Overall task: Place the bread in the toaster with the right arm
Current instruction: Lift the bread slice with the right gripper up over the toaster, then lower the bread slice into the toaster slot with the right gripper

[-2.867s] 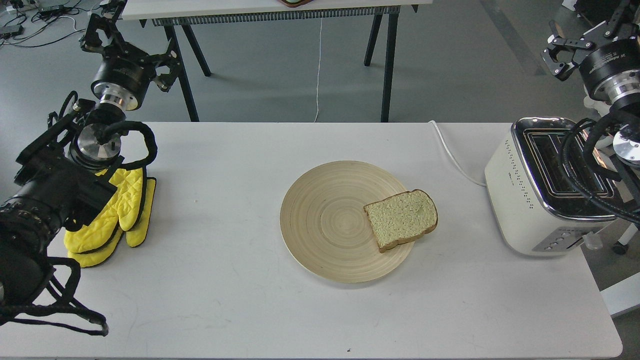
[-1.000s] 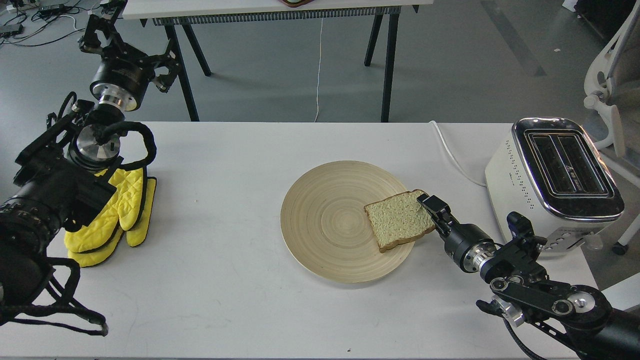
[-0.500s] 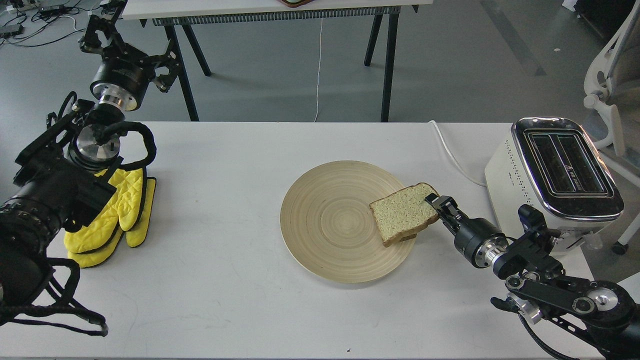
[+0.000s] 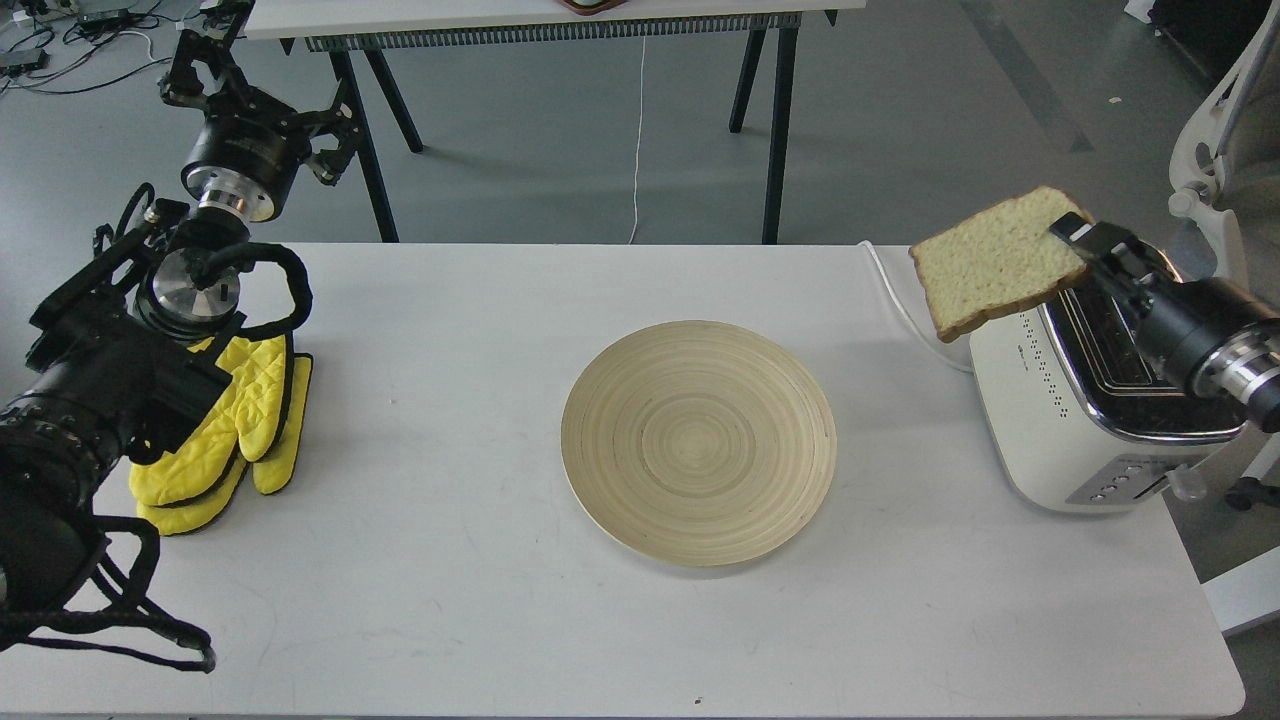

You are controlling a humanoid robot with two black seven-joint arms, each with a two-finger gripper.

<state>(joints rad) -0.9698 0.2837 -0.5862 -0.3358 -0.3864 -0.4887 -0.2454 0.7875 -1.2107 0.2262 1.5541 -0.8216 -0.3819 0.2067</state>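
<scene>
Both arms are matte black. Beside the yellow oven mitts point(image 4: 225, 425), the left arm point(image 4: 110, 380) shows thick ribbed cylinders, silver metal rings at its joints, a round polished disc and a looping black sleeved cable. The right arm point(image 4: 1195, 335) is a smooth black cylinder ending in a bright silver ring.

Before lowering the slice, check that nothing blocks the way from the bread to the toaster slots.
Nothing visible does. The right gripper holds the bread in the air by the toaster; the slots seen look empty, though the arm hides part of them.
</scene>
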